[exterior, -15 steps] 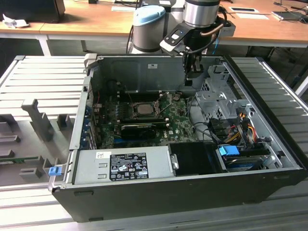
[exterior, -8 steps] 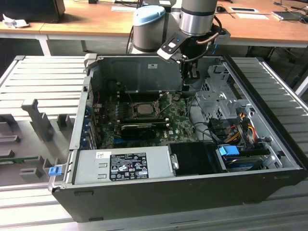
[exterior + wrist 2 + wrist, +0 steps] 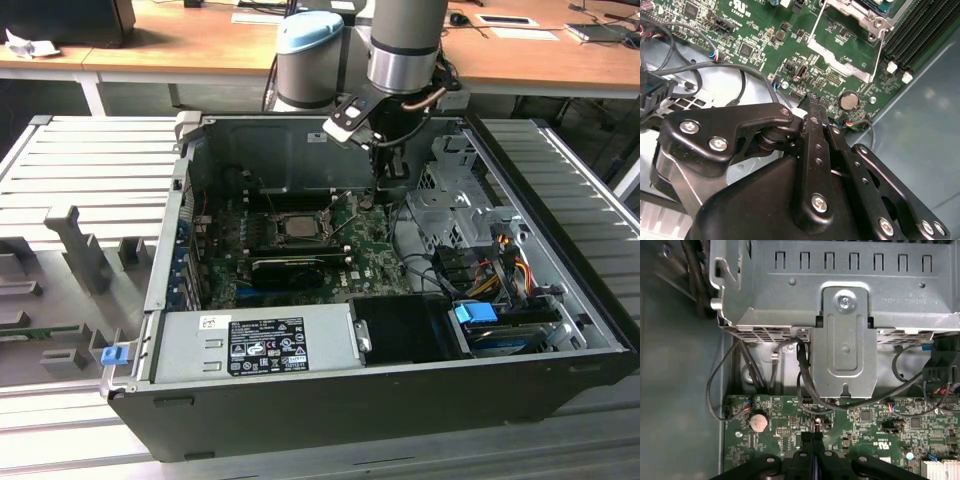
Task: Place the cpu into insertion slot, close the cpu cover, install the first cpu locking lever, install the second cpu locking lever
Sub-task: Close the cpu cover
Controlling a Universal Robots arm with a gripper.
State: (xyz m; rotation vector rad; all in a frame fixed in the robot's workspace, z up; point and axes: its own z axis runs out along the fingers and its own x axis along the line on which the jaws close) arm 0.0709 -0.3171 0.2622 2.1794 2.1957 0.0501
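The insertion slot (image 3: 298, 224) sits mid-motherboard in the open computer case, with the silver-grey cpu (image 3: 299, 226) lying in it. The cpu cover (image 3: 844, 54) is swung open toward the gripper side of the slot, its cut-out showing green board. Thin wire locking levers (image 3: 345, 218) stand raised beside it. My gripper (image 3: 383, 190) hangs over the board on the exterior view's right of the slot, past the open cover. Its black fingertips (image 3: 813, 101) are pressed together with nothing between them, and they hover over the board near a coin battery (image 3: 758, 422).
A grey metal drive cage (image 3: 845, 335) with looping black cables (image 3: 805, 385) stands close to the right of the gripper. A black card (image 3: 290, 268) lies nearer the front, beside the power supply (image 3: 255, 342). Case walls (image 3: 165, 240) ring the board. Memory slots (image 3: 920, 35) flank the socket.
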